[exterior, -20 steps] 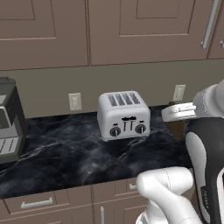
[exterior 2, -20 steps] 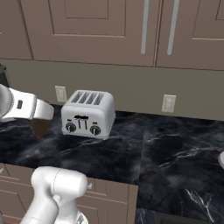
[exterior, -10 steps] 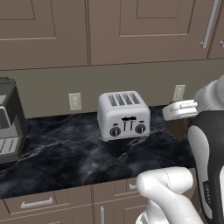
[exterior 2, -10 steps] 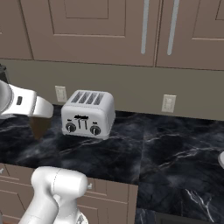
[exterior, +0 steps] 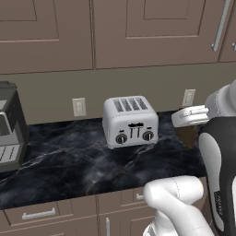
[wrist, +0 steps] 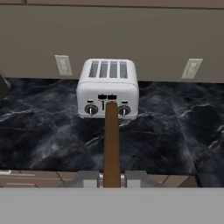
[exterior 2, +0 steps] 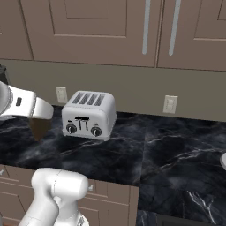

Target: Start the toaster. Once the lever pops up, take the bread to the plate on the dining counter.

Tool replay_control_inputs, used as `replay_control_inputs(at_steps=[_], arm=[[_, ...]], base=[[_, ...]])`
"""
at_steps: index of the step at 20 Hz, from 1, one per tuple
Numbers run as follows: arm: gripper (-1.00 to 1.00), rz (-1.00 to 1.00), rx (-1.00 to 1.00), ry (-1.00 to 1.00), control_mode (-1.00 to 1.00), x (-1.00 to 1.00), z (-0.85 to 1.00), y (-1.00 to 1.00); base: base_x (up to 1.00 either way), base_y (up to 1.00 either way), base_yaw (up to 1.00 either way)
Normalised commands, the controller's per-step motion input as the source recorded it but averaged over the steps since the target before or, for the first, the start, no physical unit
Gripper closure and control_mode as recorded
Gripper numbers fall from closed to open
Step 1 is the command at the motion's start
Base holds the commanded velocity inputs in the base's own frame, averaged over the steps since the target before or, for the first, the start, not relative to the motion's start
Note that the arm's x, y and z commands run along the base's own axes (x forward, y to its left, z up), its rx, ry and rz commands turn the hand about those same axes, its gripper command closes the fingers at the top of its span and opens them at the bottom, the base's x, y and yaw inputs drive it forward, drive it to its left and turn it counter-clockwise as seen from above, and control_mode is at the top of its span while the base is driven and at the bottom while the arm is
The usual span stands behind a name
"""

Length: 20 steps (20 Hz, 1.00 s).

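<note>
The silver-grey toaster [exterior: 130, 121] [exterior 2: 89, 114] [wrist: 108, 89] stands on the black marble worktop against the wall, its four slots showing nothing inside. My gripper [wrist: 112, 178] [exterior: 186, 125] [exterior 2: 42, 118] hovers above the worktop's front edge, facing the toaster's front and shut on the bread. The bread [wrist: 111, 144] [exterior: 186, 136] [exterior 2: 40, 128] is a thin dark brown slice, seen edge-on in the hand view, hanging down in the air and clear of the toaster. The plate and the dining counter are out of view.
A dark grey boxy appliance [exterior: 9, 126] sits at the left edge of the view. Wall outlets [exterior: 79, 107] [exterior: 188, 97] flank the toaster. Upper cabinets [exterior: 138, 32] hang above, drawers [exterior: 39, 214] lie below. A sliver of something white [exterior 2: 223, 161] shows at the right edge.
The hand with the bread has shifted only very slightly. The toaster stays where it was.
</note>
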Motion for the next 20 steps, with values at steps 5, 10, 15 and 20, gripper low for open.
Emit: replay_control_inputs(at_steps=[5, 10, 15, 20], arm=[[1.0, 0.0, 0.0, 0.0, 1.0, 0.0, 0.0, 0.0], [1.0, 0.0, 0.0, 0.0, 1.0, 0.0, 0.0, 0.0], [1.0, 0.0, 0.0, 0.0, 1.0, 0.0, 0.0, 0.0], [1.0, 0.0, 0.0, 0.0, 1.0, 0.0, 0.0, 0.0]], base=[[0.0, 0.0, 0.0], [-0.57, 0.16, 0.08], [-0.71, 0.89, 0.42], [-0.44, 0.89, 0.65]])
